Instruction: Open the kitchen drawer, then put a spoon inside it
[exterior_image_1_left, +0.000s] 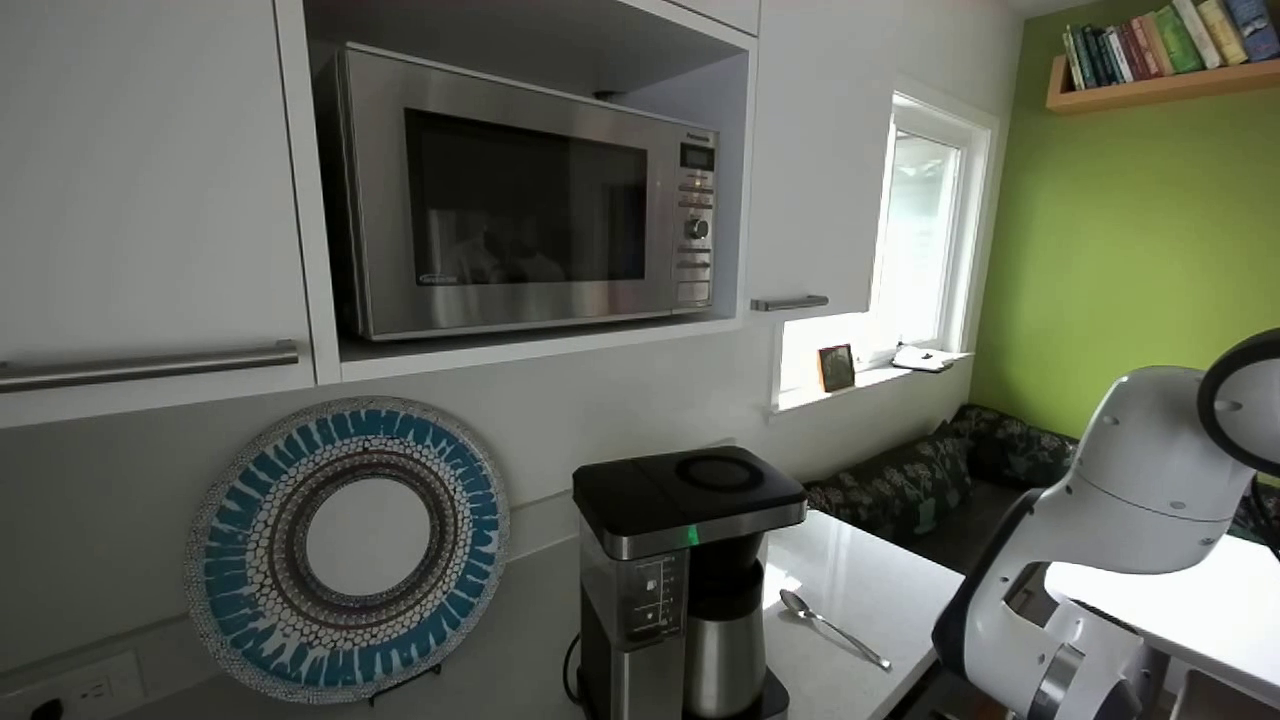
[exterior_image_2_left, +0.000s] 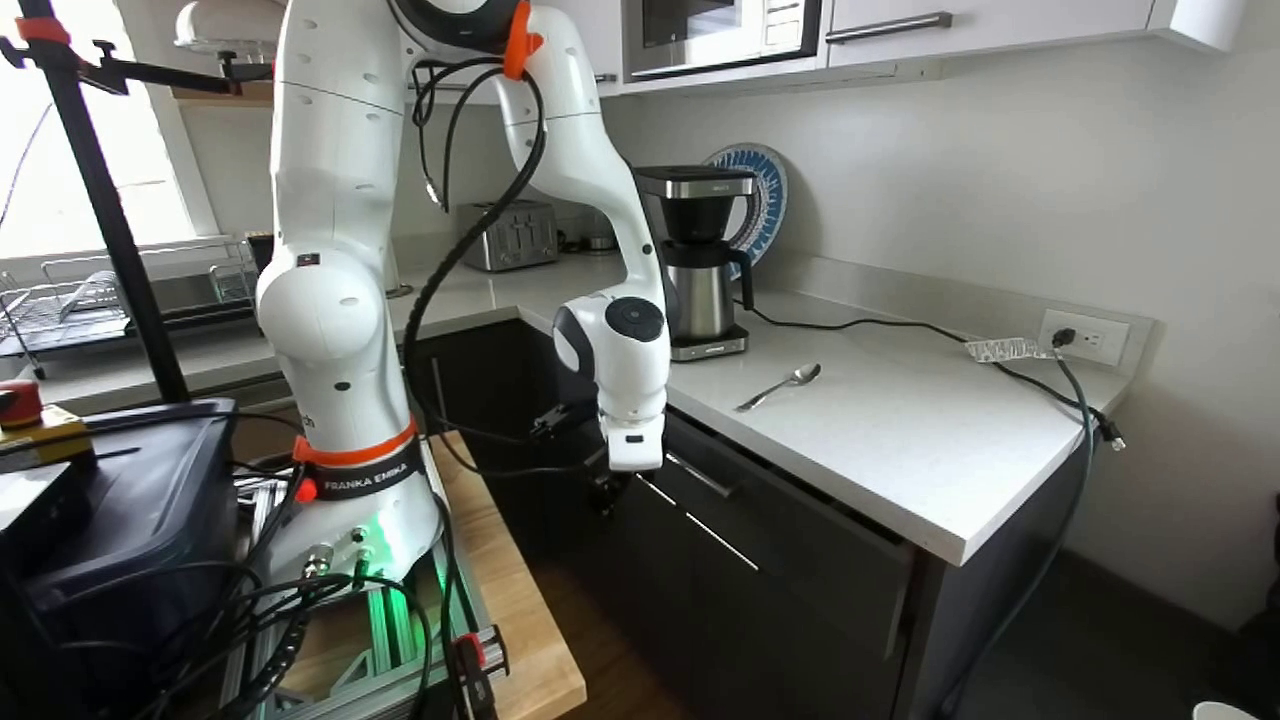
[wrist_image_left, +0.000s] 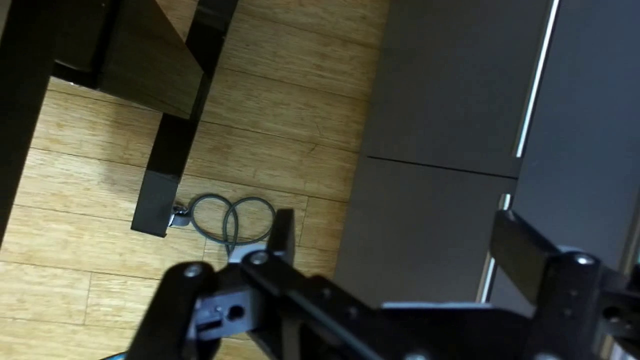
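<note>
Lying on the tabletop (exterior_image_2_left: 900, 400) near the coffee maker (exterior_image_2_left: 700, 290), the spoon (exterior_image_2_left: 790, 381) should prove light, stiff and slippery; its slim handle (exterior_image_1_left: 852, 641) seems the place to pinch, squarely and low. Beneath, the drawer (exterior_image_2_left: 810, 530) offers a rigid-looking bar handle (exterior_image_2_left: 700, 475). The hand (wrist_image_left: 397, 240) is empty, its jaws spread wide.

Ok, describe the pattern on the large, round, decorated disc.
Pale centre, brownish rings, white-streaked teal band, speckled grey rim; the disc shows best in an exterior view.
</note>
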